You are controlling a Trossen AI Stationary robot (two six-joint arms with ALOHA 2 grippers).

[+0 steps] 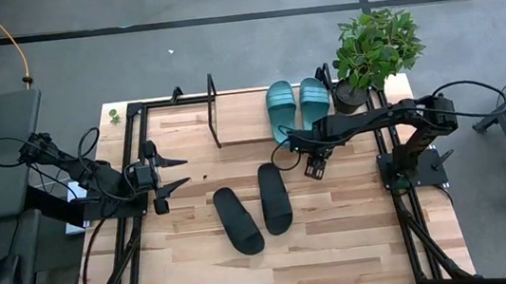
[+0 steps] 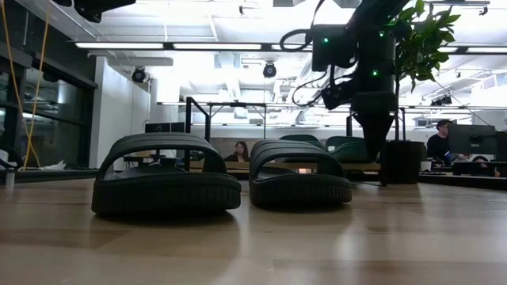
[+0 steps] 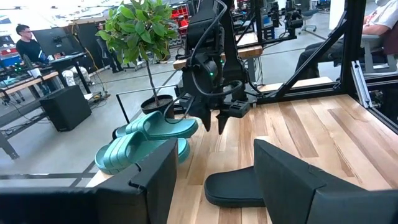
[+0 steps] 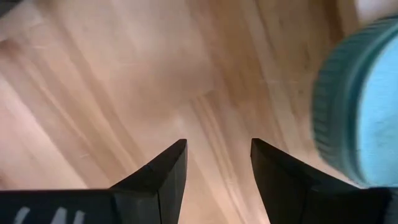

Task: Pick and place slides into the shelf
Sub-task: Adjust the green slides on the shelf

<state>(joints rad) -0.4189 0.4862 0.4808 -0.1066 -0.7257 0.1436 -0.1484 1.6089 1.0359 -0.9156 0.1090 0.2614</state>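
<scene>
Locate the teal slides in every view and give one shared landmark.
High: teal slides top centre-right, on the shelf board.
Low: partly hidden behind the black slides.
Left wrist: left of centre.
Right wrist: one edge at right.
Landmark: potted plant.

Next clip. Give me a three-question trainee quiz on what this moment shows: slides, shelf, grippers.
1. How many slides lie on the shelf?
2. True or false: the right gripper holds a black slide.
3. Which gripper is nearer the teal slides? A) left B) right

Key:
1. Two, both teal, at the shelf's right end. The two black slides lie on the table.
2. False. It is open and empty, pointing down at bare wood next to the teal pair.
3. B. The left gripper waits open at the table's left side.
</scene>
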